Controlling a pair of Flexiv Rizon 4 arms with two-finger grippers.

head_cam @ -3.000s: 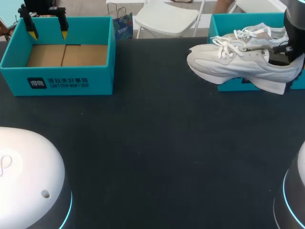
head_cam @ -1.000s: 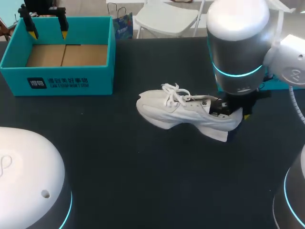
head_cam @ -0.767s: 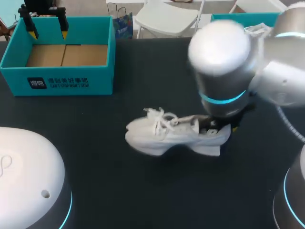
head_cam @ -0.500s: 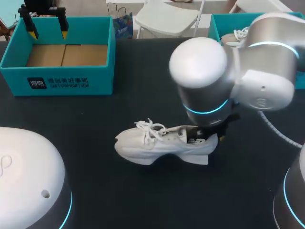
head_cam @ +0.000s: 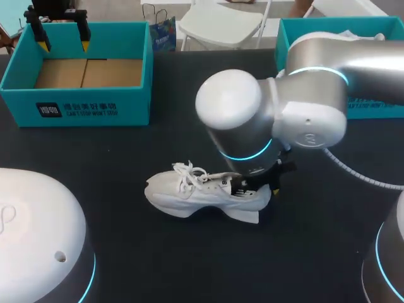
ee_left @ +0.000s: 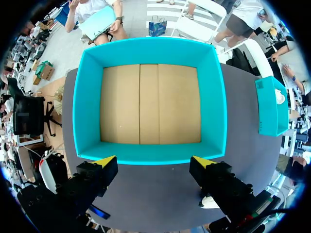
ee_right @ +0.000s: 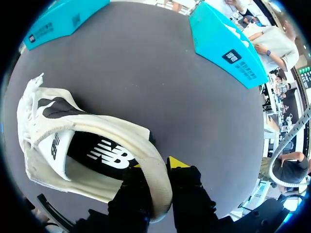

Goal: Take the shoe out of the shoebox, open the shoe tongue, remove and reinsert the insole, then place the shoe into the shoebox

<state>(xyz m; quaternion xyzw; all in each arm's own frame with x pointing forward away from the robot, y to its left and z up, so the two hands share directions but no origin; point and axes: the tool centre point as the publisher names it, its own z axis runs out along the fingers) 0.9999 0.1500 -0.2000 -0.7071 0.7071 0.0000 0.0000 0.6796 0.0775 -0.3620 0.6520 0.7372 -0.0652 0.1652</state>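
Observation:
A white lace-up shoe [head_cam: 189,192] lies low over the middle of the dark table, toe to the left. My right gripper [head_cam: 268,184] is shut on its heel collar. In the right wrist view the collar of the shoe [ee_right: 97,145] is pinched between the fingers of that gripper [ee_right: 158,177], and the dark insole shows inside. The teal shoebox [head_cam: 297,31] stands at the back right with a second white shoe [head_cam: 353,35] in it. My left gripper [head_cam: 62,35] hangs open over an empty teal box [head_cam: 95,110] at the back left.
In the left wrist view the empty box [ee_left: 148,46] has a bare cardboard floor, just ahead of the open left gripper [ee_left: 154,162]. The right arm's large elbow [head_cam: 233,107] hangs over the table's middle. Bare table lies around the shoe.
My right arm has carried the shoe from beside the right shoebox leftward and toward the front, down to the table's middle. The left arm has not moved.

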